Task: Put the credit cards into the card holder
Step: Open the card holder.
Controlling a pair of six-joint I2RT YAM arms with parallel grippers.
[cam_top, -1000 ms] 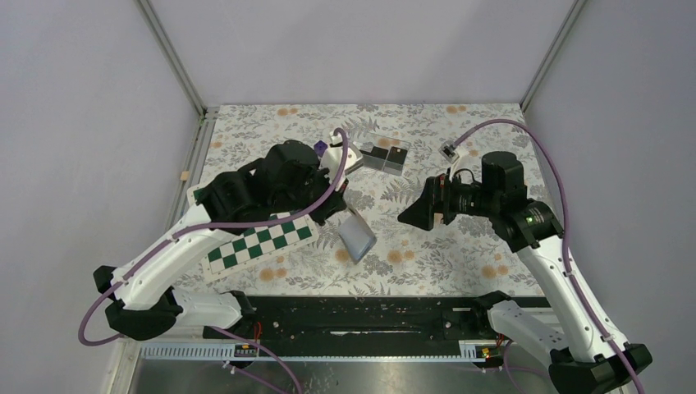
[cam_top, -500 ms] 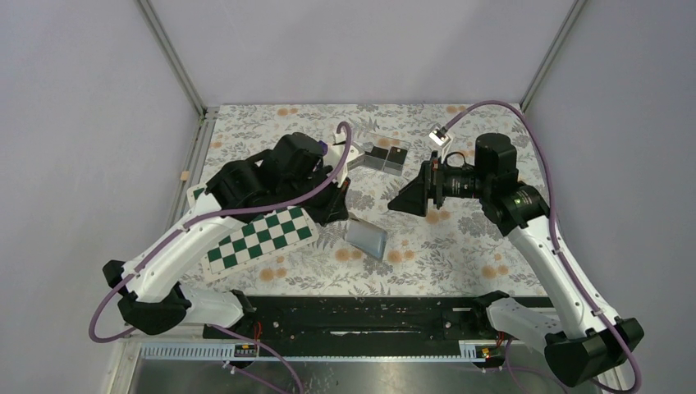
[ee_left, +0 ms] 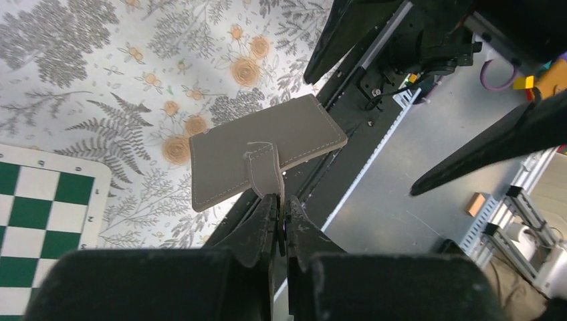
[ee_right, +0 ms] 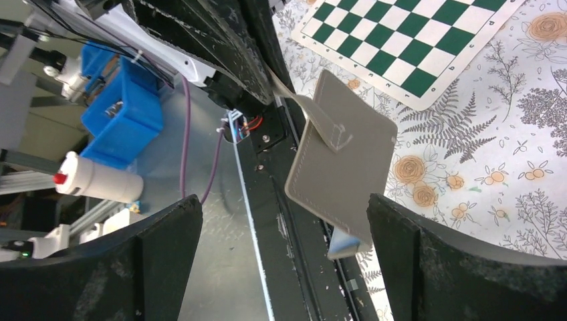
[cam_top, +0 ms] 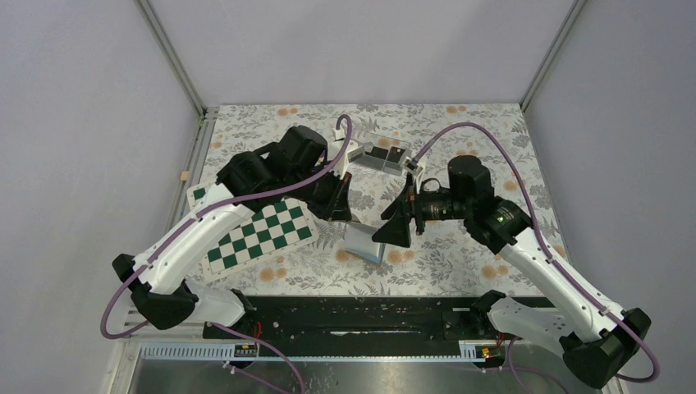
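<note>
Early stage: left fingers [ee_left: 262, 224] clenched on card holder [ee_left: 267, 144] strap, dangling it; right fingers [ee_right: 167, 267] spread wide nearby; credit cards [cam_top: 396, 156] not yet inserted.

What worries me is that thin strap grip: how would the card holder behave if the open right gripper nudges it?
The card holder is pinched by the left gripper only at its strap, so it would probably swing or twist. It looks flat and stitched, likely fairly stiff. It seems light, hanging off that narrow strap.
</note>
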